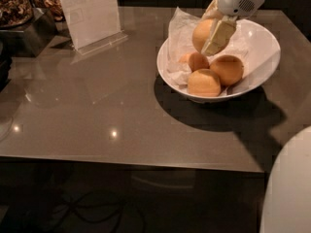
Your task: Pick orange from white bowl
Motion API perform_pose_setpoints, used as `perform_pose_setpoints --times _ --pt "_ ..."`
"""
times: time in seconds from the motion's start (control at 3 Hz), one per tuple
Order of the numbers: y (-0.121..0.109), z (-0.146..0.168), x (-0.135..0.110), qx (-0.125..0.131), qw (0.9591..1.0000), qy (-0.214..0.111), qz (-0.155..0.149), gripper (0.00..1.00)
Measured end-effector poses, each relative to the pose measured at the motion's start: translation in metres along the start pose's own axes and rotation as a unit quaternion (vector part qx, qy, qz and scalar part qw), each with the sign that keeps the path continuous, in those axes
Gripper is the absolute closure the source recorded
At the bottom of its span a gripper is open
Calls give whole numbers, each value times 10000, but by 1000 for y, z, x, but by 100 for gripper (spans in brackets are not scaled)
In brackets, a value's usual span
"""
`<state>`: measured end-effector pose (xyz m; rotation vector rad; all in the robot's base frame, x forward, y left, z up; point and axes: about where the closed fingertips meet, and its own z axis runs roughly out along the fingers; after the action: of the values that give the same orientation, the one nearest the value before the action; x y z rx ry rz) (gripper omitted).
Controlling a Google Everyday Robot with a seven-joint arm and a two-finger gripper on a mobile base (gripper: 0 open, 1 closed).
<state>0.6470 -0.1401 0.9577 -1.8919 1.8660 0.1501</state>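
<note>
The white bowl [265, 42] stands at the back right of the brown table, lined with crumpled white paper [181, 30]. My gripper [210, 29] comes down from the top right and is shut on the orange [200, 34], a pale, round fruit. The orange is held just above the other fruit, over the bowl's back left part. One cream finger [219, 35] crosses the orange's right side; the other is mostly hidden behind it. Three smaller, deeper-orange fruits [204, 82] lie in the bowl below.
A clear stand with a white sheet [90, 13] stands at the back left. A dark container of brown items [17, 6] sits in the far left corner. My white body [291, 188] fills the lower right. The table's front edge [131, 161] runs across below.
</note>
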Motion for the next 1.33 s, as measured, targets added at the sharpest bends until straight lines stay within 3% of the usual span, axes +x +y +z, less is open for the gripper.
perform_pose_setpoints --times 0.33,0.67,1.0,1.33 --pt "7 -9 12 -66 9987 -427 281 100" --pt "32 -16 20 -318 9928 -968 631 100" --pt "59 -32 24 -429 9882 -1196 858 100" --pt "87 -70 9 -241 9897 -1134 836 100"
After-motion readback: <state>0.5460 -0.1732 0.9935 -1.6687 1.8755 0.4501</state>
